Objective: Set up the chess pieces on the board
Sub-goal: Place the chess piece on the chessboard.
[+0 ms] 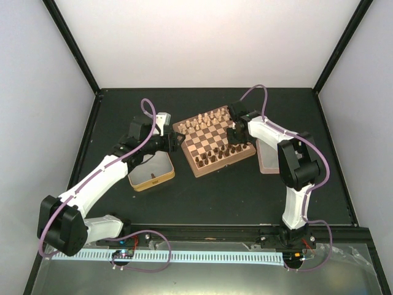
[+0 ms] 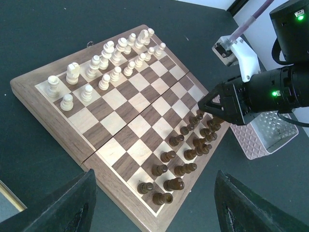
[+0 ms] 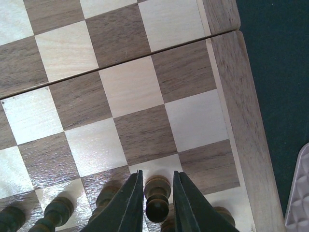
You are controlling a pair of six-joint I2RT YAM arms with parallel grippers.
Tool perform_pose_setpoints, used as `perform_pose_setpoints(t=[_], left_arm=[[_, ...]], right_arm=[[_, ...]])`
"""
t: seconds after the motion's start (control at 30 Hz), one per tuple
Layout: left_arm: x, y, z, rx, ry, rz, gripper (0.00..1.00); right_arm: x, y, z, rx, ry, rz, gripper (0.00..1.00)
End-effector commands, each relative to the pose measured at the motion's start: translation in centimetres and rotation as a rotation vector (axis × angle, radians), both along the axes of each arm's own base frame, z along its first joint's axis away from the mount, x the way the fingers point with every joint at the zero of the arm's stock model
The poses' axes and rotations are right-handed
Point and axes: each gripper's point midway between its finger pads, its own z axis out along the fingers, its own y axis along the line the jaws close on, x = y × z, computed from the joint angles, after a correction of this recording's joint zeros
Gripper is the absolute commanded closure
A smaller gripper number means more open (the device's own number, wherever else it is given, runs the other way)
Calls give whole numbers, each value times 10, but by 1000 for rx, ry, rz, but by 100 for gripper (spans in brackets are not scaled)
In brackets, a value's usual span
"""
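Note:
The board (image 1: pixel 227 165) lies tilted at the table's middle. Dark-brown chess pieces (image 1: pixel 218 153) stand in two rows along its near-right side; they also show in the left wrist view (image 2: pixel 186 152). My right gripper (image 1: pixel 232 136) is low over that side. In the right wrist view its fingers (image 3: pixel 157 179) straddle one dark pawn (image 3: pixel 157 195) that stands on a pale square, with a thin gap on each side. My left gripper (image 1: pixel 174 142) is wide open and empty, and hovers by the board's left edge.
Pale cream chessmen (image 2: pixel 108 63) fill the board's far-left rows. A gold-rimmed tin (image 1: pixel 150 172) sits left of the board under my left arm. A pink tray (image 1: pixel 268 157) lies right of the board, close to my right arm (image 2: pixel 263 92).

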Motion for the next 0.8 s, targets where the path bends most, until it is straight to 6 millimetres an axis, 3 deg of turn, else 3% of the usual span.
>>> perform_pose_setpoints(t=[0.0, 0.17, 0.33, 0.57, 0.77], left_arm=[[3, 1, -2, -2, 14, 5, 32], [2, 1, -2, -4, 17, 7, 32], [2, 12, -7, 18, 54, 74, 31], [-11, 57, -30, 126, 184, 256, 31], [-31, 87, -44, 239, 214, 286, 31]], right_arm=[[8, 0, 3, -2, -19, 0, 81], [8, 1, 13, 15, -36, -9, 79], [10, -1, 41, 43, -106, -47, 74], [-3, -6, 95, 135, -233, -96, 62], [-26, -2, 121, 226, -274, -35, 56]])
